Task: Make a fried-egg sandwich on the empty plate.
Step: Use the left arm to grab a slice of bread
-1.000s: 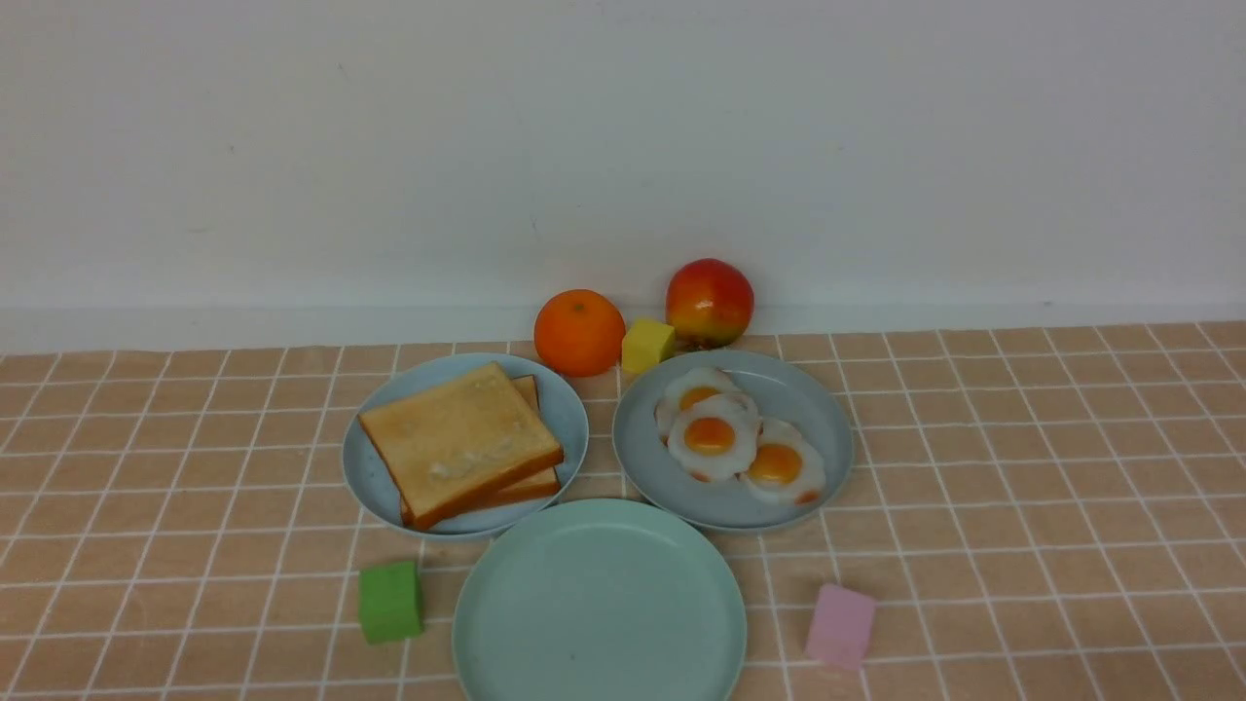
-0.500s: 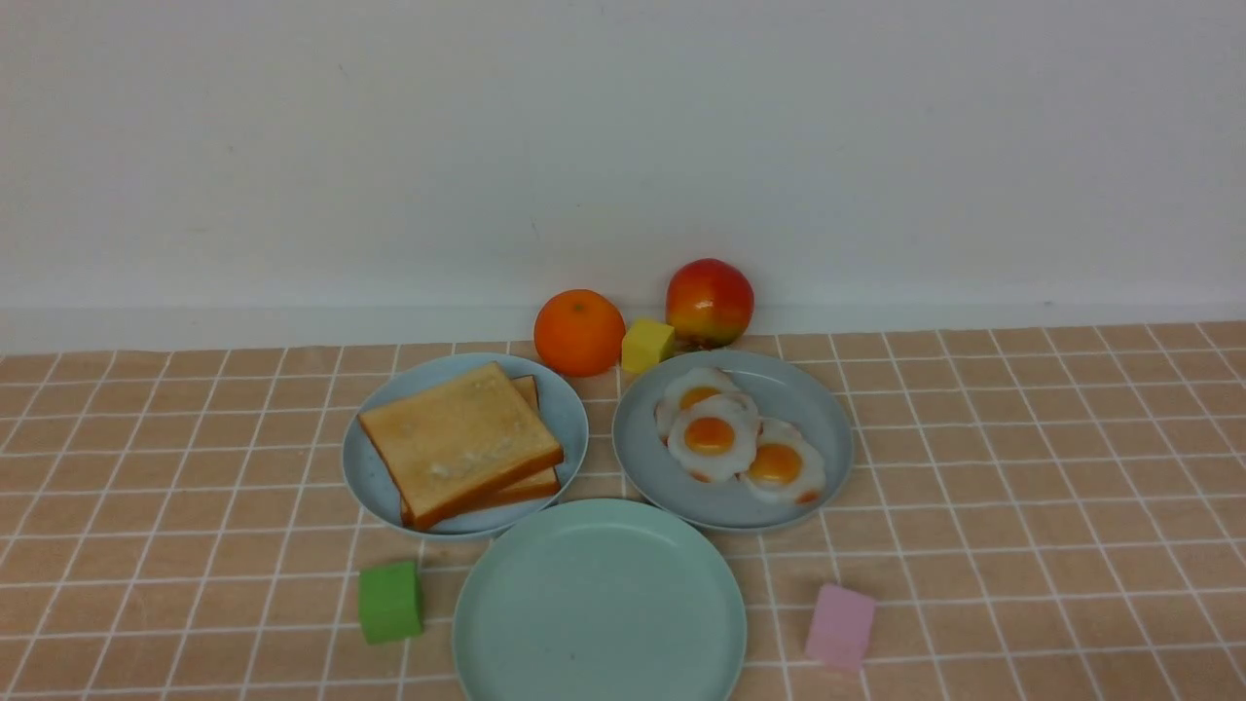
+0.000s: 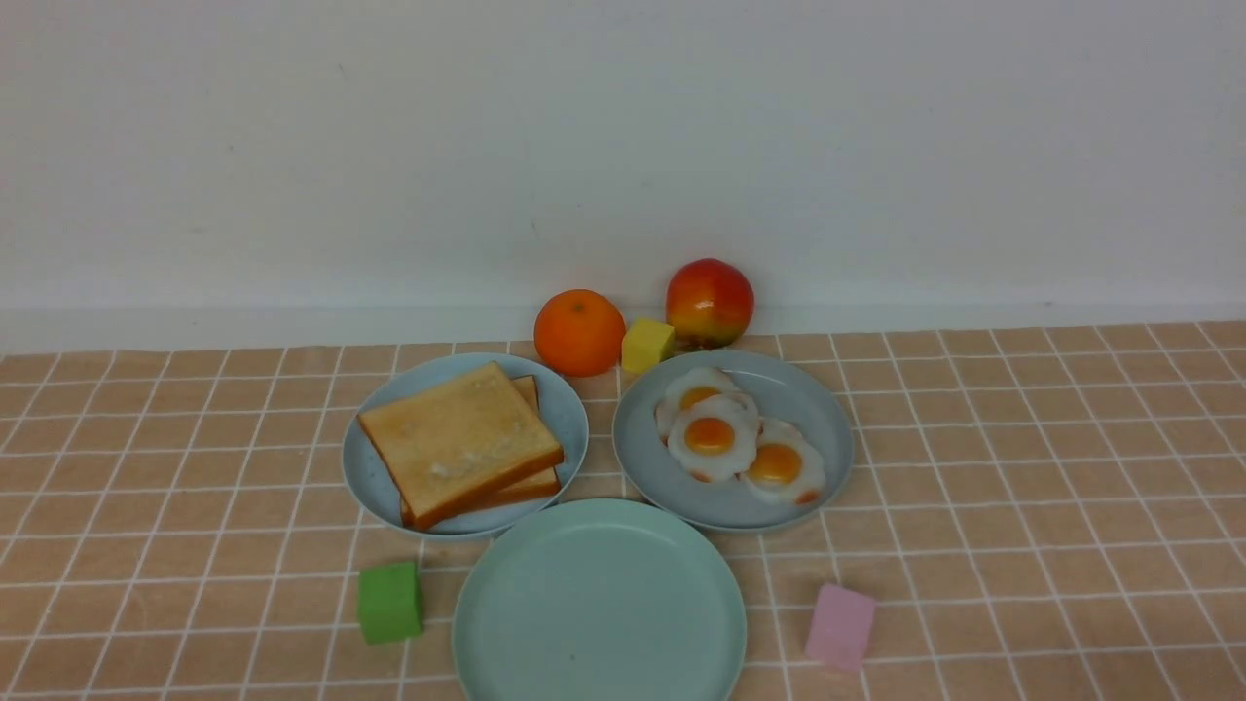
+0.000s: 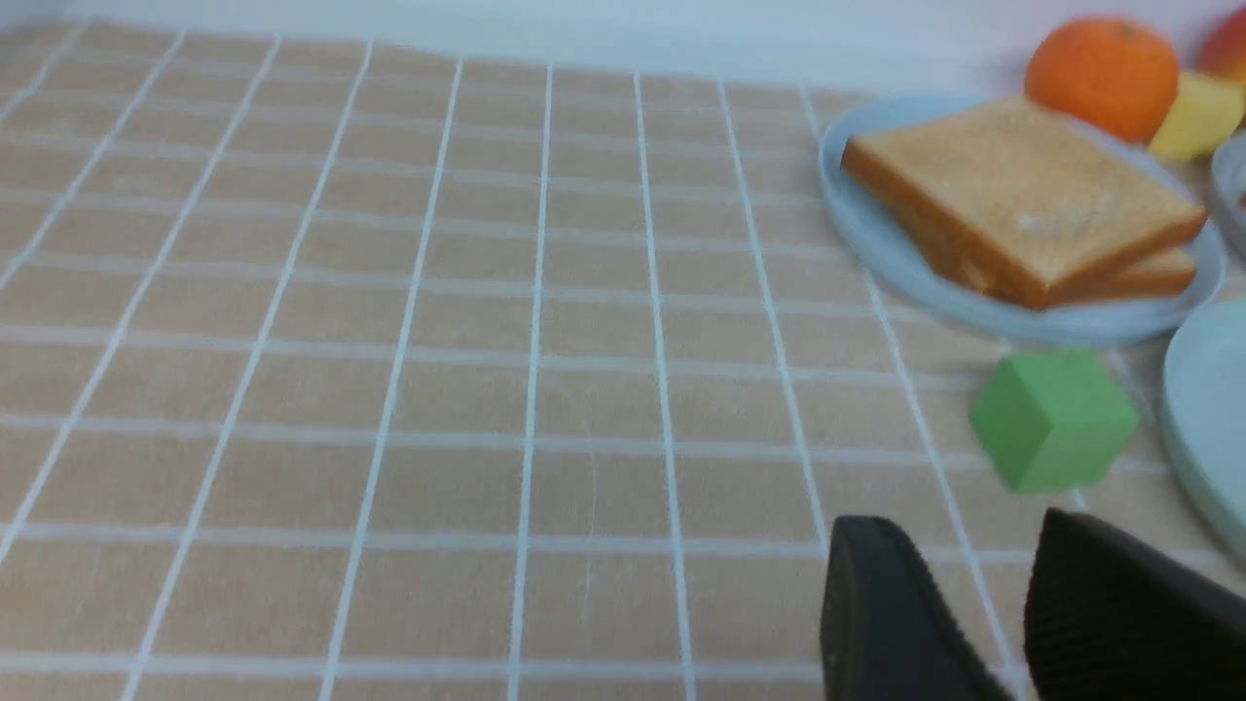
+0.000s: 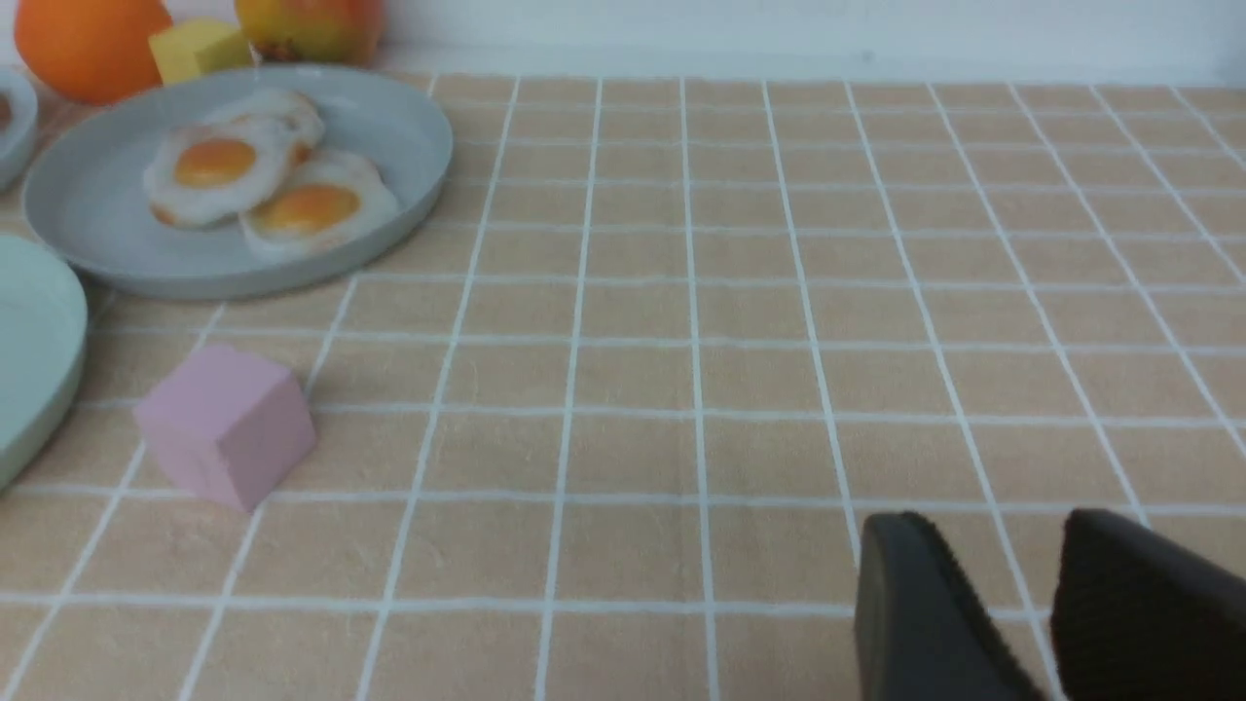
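Observation:
The empty mint-green plate [image 3: 599,604] sits at the front centre. Behind it on the left, two toast slices [image 3: 458,438] lie stacked on a sky-blue plate [image 3: 568,409]. On the right, three fried eggs [image 3: 711,436] lie overlapping on a grey-blue plate [image 3: 813,409]. Neither gripper shows in the front view. My left gripper [image 4: 959,531] is open and empty, low over the cloth, left of the green cube and the toast [image 4: 1022,195]. My right gripper [image 5: 983,526] is open and empty, low over the cloth, right of the pink cube and the eggs [image 5: 219,166].
An orange [image 3: 578,332], a yellow cube [image 3: 647,345] and an apple [image 3: 710,302] stand by the back wall. A green cube [image 3: 390,602] lies left of the mint plate and a pink cube [image 3: 840,626] lies to its right. A checked cloth covers the table.

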Tool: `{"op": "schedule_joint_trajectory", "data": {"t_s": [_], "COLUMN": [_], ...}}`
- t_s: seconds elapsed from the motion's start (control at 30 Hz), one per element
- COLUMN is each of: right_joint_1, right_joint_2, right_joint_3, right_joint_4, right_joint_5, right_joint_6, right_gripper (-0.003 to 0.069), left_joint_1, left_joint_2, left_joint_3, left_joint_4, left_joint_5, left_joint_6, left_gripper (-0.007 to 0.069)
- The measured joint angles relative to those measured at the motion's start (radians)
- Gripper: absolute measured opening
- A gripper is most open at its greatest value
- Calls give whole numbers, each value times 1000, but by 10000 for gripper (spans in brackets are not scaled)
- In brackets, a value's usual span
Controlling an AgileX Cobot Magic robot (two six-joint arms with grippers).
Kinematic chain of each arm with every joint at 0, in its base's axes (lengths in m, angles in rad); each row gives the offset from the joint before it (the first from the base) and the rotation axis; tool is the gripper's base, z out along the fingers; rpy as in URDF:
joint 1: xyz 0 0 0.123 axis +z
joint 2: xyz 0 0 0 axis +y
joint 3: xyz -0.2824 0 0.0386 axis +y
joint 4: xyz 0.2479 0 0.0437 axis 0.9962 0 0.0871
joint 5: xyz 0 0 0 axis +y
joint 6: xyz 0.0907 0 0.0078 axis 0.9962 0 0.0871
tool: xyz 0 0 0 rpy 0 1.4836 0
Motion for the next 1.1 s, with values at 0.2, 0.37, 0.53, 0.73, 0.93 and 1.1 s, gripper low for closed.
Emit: {"op": "schedule_joint_trajectory", "data": {"t_s": [0.2,0.37,0.53,0.73,0.93,1.1], "right_joint_1": [0,0,0,0,0,0], "right_joint_2": [0,0,0,0,0,0], "right_joint_3": [1,1,1,1,1,-4], "right_joint_4": [0,0,0,0,-1,2], "right_joint_5": [-200,-315,-389,-497,-572,-611], "right_joint_6": [5,30,43,118,286,412], "right_gripper": [239,239,239,239,239,239], "left_joint_1": [0,0,0,0,0,0], "left_joint_2": [0,0,0,0,0,0], "left_joint_3": [0,0,0,0,0,0], "left_joint_4": [-23,-29,-29,-41,-211,-290], "left_joint_5": [-194,-278,-276,-285,-386,-615], "left_joint_6": [0,0,0,-19,-309,-458], "left_gripper": [238,238,238,238,238,238]}}
